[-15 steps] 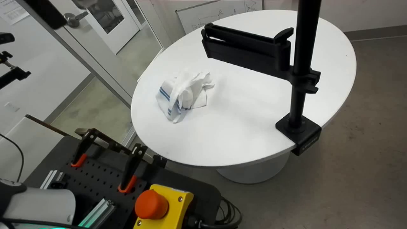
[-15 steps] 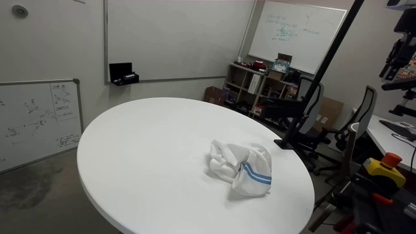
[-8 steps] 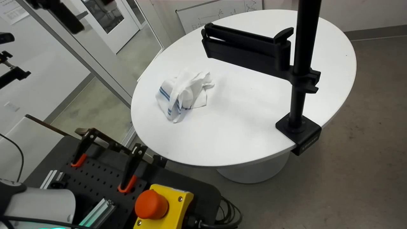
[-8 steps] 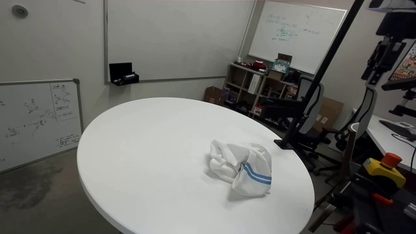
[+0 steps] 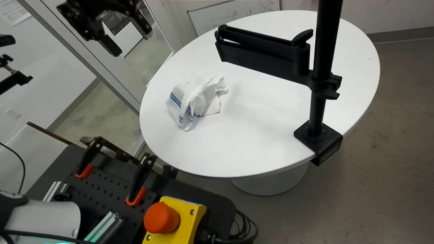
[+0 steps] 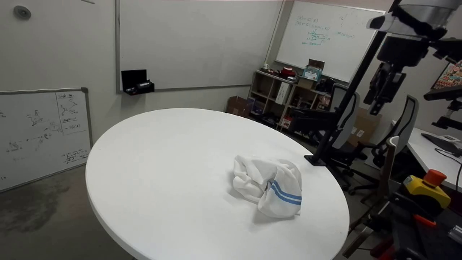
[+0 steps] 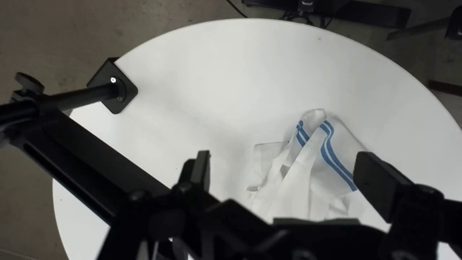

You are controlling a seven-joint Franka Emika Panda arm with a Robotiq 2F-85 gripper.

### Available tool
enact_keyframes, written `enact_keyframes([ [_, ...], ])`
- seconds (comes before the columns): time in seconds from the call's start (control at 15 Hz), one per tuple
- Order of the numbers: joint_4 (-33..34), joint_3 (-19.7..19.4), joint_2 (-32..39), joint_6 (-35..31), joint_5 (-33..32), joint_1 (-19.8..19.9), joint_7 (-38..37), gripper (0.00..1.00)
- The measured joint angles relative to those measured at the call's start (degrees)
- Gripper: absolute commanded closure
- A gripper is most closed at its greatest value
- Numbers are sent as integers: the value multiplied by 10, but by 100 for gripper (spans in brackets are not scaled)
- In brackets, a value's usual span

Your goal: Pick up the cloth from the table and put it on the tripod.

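A crumpled white cloth with blue stripes lies on the round white table. The cloth shows in both exterior views and in the wrist view. The tripod appears to be the black pole stand fixed at the table's edge, with a folded black arm reaching over the table. The stand also shows in an exterior view and the wrist view. My gripper is open, empty and high above the table; in the wrist view the cloth appears between its fingers.
A dark cart top carries a yellow box with a red button and black-and-orange clamps. Chairs and a shelf stand beyond the table. A whiteboard leans on the wall.
My gripper has come into an exterior view from the upper left and moved toward the table. In an exterior view it has moved left and down. The cloth and stand have not moved.
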State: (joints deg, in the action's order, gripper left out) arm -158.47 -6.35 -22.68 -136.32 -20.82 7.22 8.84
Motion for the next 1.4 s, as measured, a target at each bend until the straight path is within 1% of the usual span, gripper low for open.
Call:
enact_keyframes([
  [0.33,8,50,104,-103,-12,-2,-77,0],
  [0.53,31,73,164,-136,-50,-2,-137,0],
  [0.67,53,81,202,-144,-92,-4,-185,0],
  [0.8,82,81,241,-144,-134,-12,-235,0],
  [0.93,114,77,282,-144,-158,-24,-277,0],
  [1.13,163,66,345,-144,-155,-49,-310,0],
  [1.4,218,50,419,-144,-130,-84,-324,0],
])
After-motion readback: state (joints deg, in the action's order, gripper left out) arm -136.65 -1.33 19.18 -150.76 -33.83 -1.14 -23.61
